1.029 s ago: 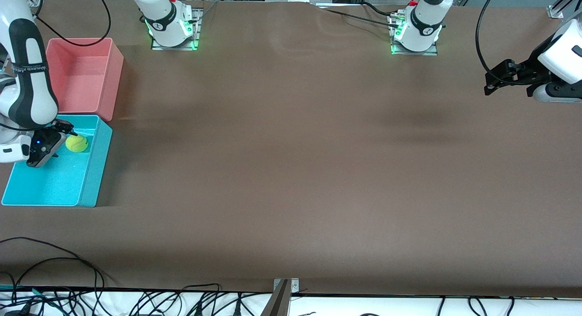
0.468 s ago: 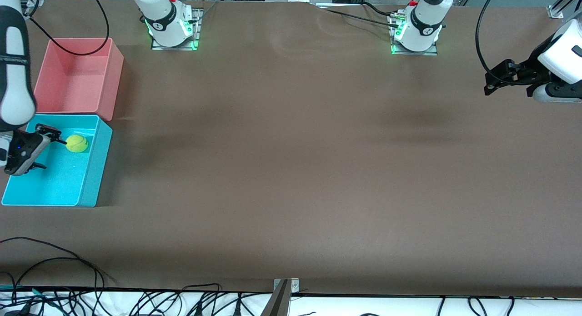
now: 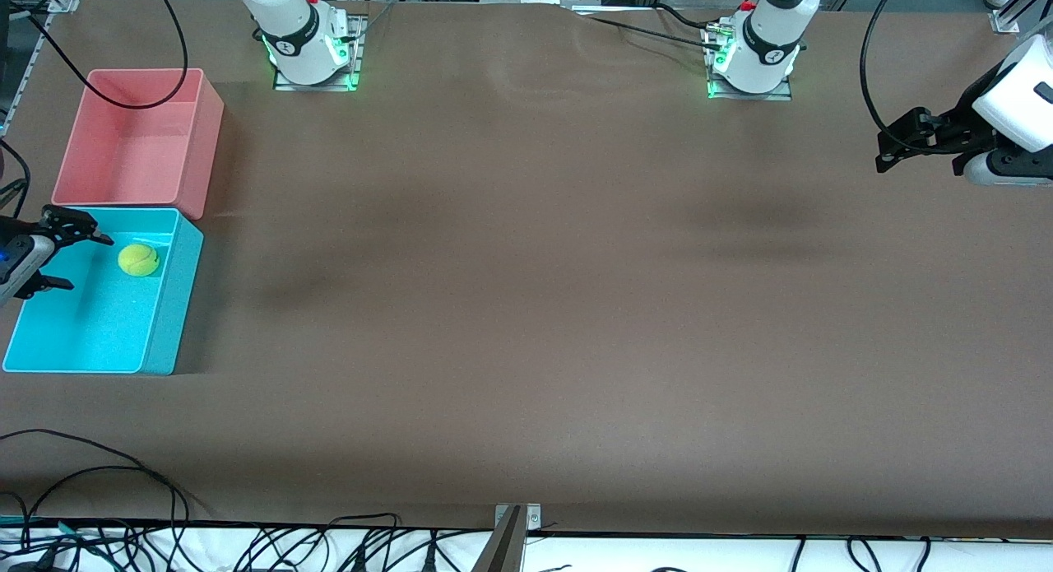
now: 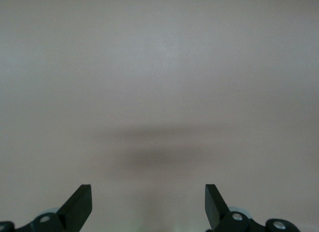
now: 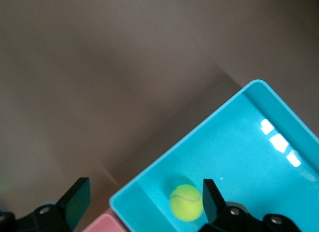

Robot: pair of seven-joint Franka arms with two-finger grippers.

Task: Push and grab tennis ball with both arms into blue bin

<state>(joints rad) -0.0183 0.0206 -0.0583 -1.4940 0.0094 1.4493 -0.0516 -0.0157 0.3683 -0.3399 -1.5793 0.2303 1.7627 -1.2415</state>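
While the tennis ball (image 3: pixel 138 259) sits near the blue bin (image 3: pixel 169 309) wall, wide tabletop (image 3: pixel 526 309) spreads.

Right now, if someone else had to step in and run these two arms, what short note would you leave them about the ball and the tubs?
Right gripper: open, empty, over the rim of the cyan-blue rectangular plastic bin at the right arm's end of the table.
Left gripper: open, empty, waiting above bare table at the left arm's end.
Fuzzy yellow-green tennis ball: lying inside the blue bin, touched by nothing; the right wrist view shows it there too.
Pink-red plastic tub: beside the blue bin, farther from the front camera, nothing in it.
Done: ball is in the blue bin.
Left: probably only parking the arms.
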